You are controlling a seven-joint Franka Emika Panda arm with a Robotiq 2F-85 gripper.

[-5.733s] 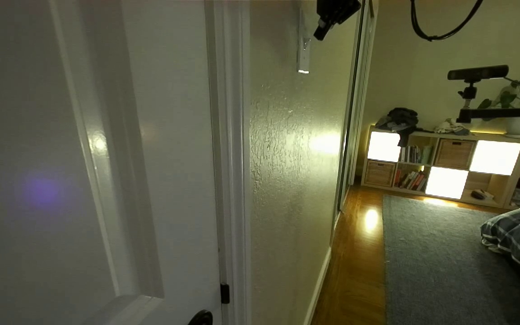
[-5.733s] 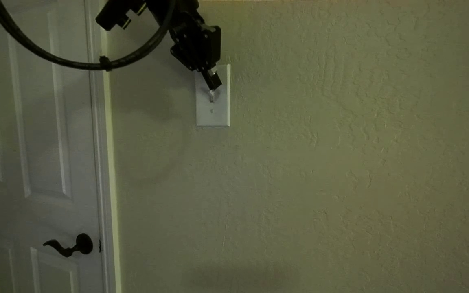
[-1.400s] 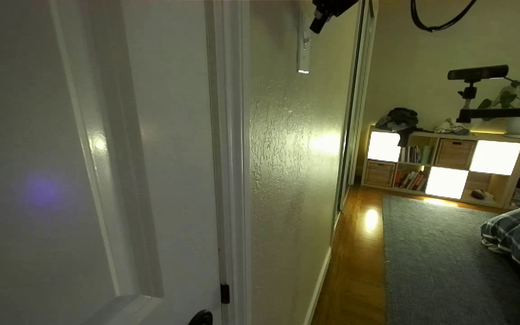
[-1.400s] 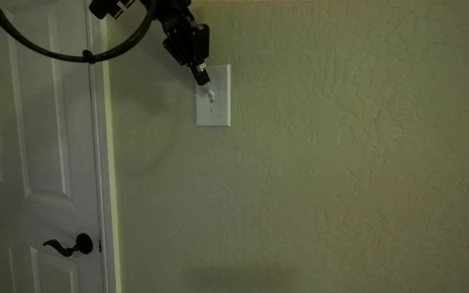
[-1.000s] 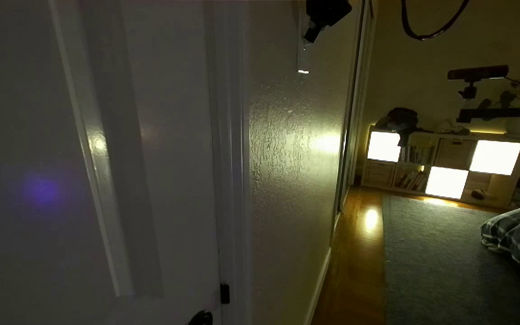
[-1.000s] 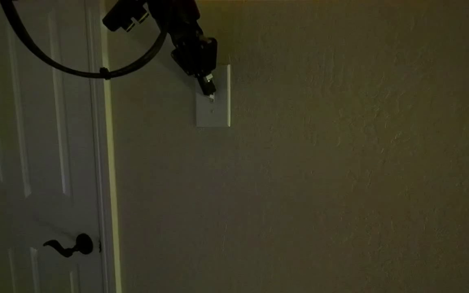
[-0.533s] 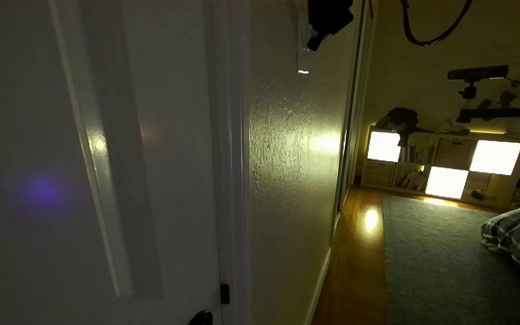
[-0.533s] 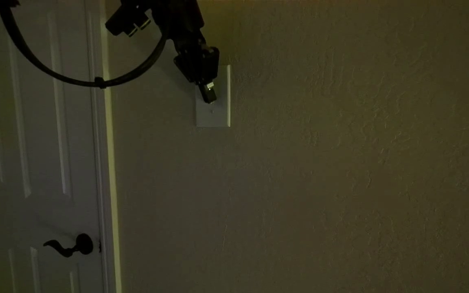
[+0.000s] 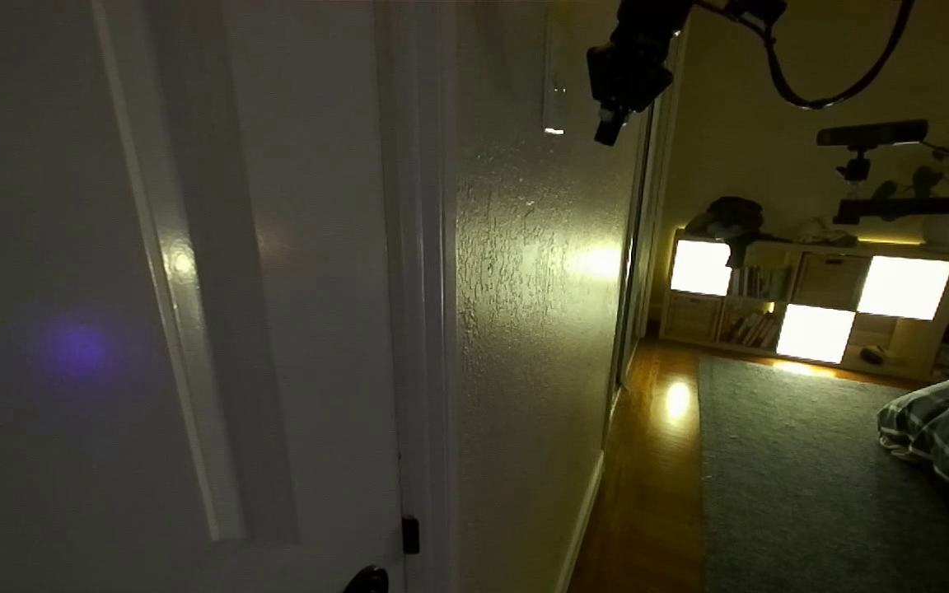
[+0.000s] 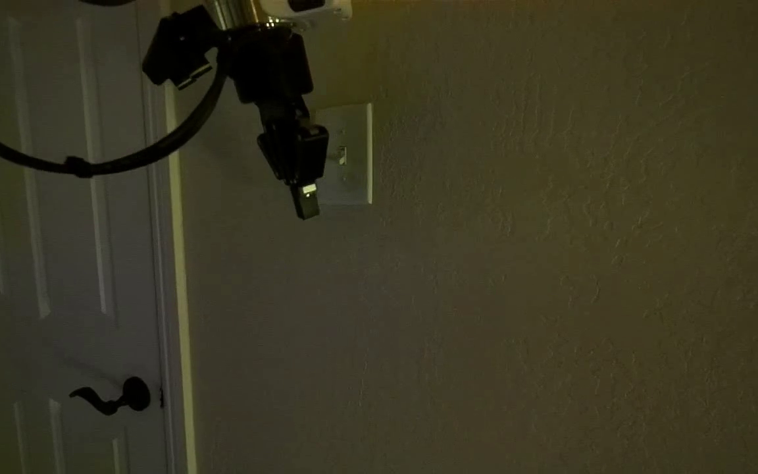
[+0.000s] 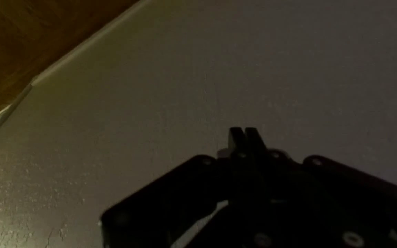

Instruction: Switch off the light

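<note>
A: Position of the light switch [image 9: 555,107]?
B: On the textured wall [image 10: 517,296], in both exterior views. Upright white plate [image 10: 358,183], small toggle [image 10: 343,156] mid-plate. Too dim to read which way it's set.
A: Gripper [image 11: 244,129]?
B: Closed up. Wrist view: two fingers [image 11: 255,138] side by side, tips together bar a hairline, nothing in hold.
A: Touching the switch?
B: Clear of it. In an exterior view, wall shows between the fingertips [image 9: 607,134] and the plate; near, apart. Fingers slant downward, tips lower than the toggle. Black cable [image 10: 79,167] loops beside the arm.
A: Surroundings?
B: Room dim. Three shelf cubes [image 9: 816,333] glow white; glare patch [image 9: 594,262] on the wall, lower than the plate. Door [image 10: 66,197] beside that wall, dark lever handle [image 10: 134,395], black hinge [image 9: 411,535]. Grey rug [image 9: 812,478] on wood floor [image 9: 647,494], plaid cloth [image 9: 948,445] at that view's right edge.
</note>
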